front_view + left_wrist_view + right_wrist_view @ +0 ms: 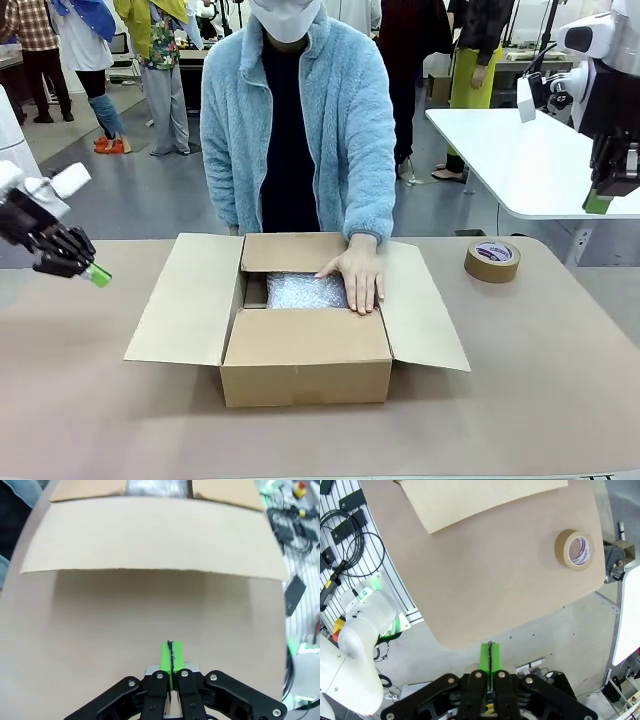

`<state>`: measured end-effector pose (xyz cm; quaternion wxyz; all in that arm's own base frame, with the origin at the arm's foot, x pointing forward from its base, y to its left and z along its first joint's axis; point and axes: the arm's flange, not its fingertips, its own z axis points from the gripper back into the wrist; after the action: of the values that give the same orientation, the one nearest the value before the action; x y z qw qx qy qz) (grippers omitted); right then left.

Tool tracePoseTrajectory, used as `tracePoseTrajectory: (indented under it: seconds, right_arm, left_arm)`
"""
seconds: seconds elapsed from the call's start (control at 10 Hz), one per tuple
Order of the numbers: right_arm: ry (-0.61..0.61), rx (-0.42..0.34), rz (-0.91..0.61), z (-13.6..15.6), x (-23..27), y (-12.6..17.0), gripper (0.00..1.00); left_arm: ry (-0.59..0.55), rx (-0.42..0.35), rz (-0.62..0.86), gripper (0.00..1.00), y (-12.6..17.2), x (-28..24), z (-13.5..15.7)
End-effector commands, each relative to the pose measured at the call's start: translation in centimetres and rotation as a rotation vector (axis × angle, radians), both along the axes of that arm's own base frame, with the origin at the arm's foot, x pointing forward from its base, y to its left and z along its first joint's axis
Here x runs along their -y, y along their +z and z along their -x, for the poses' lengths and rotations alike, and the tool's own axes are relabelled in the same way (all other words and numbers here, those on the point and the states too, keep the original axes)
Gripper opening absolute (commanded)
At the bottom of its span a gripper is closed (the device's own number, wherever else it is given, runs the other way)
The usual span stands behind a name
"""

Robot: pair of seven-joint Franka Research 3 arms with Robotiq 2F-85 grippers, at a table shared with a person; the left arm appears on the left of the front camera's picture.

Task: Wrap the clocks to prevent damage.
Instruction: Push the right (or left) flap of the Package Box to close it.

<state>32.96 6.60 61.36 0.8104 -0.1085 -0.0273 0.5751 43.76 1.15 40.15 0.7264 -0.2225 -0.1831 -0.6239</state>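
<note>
An open brown corrugated cardboard box (305, 370) sits in the middle of the brown tabletop (520, 400) with its left and right flaps folded outward and the near and far ones folded in. Inside it, toward the far side, lies a silvery bubble-wrap bundle (300, 290); whatever it covers is hidden by the wrap. The person in a fluffy light-blue jacket stands at the far edge, one hand (360, 275) laid flat on the bundle's right end.

The left gripper (97, 274) hangs above the tabletop's left side, well apart from the box, with its green pads pressed together on nothing; its wrist view (171, 655) looks across bare tabletop to the left flap. The right gripper (597, 203) is raised high off to the right, also closed and empty (490, 655). A roll of brown packing tape (492, 260) lies flat near the far right corner, apart from the box.
</note>
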Motion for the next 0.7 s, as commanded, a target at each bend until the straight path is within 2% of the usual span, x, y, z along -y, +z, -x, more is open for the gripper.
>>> tracePoseTrajectory:
  seconds: [0.0, 0.1, 0.2, 0.6]
  right_arm:
    - [0.012, -0.009, -0.018, 0.1, 0.0, -0.3, 0.01]
    - [0.012, -0.009, -0.018, 0.1, 0.0, -0.3, 0.01]
    - [0.012, -0.009, -0.018, 0.1, 0.0, -0.3, 0.01]
    - [0.012, -0.009, -0.018, 0.1, 0.0, -0.3, 0.01]
  left_arm:
    - [-0.068, -0.006, -0.089, 0.0, -0.7, 1.3, 1.3]
    - [-0.095, 0.016, -0.161, 0.0, 1.5, 1.5, 1.1]
    - [-0.042, 0.002, -0.055, 0.0, -0.9, 1.1, 0.5]
    - [-0.042, 0.002, -0.055, 0.0, -0.9, 1.1, 0.5]
